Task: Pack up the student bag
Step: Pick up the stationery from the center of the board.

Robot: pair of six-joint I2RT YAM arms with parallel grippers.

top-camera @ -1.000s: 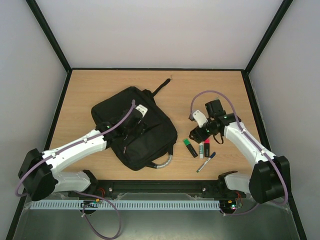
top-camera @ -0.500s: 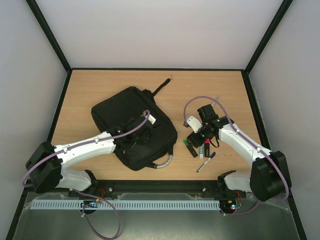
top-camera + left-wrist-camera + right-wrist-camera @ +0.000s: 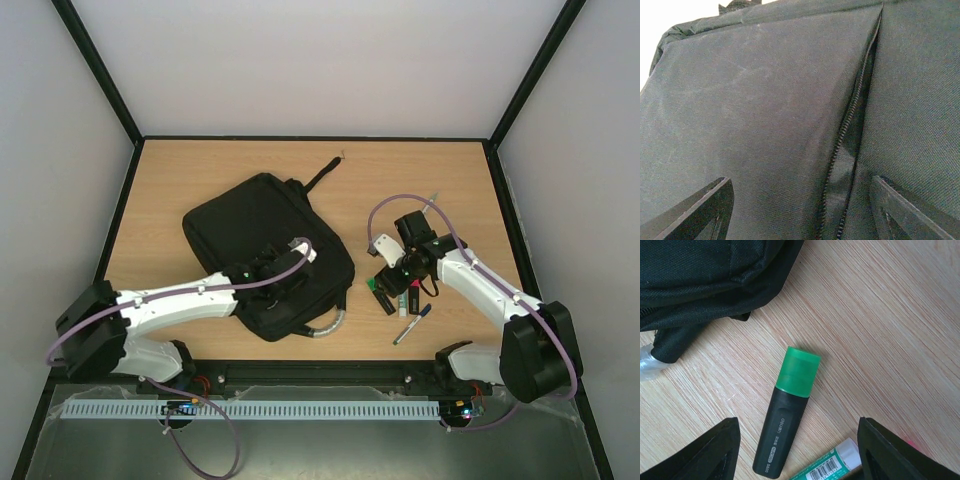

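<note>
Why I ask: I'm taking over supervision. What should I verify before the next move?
1. Right tool open above the green highlighter: ok.
2. Highlighter lying flat on the table, apart from the student bag: ok.
3. Nothing else between the right tool's fingers: not ok, the barcoded stick lies within their span.
4. Left tool open, straddling the bag's zipper: ok.
5. Zipper opened wide enough to take items: cannot tell.
</note>
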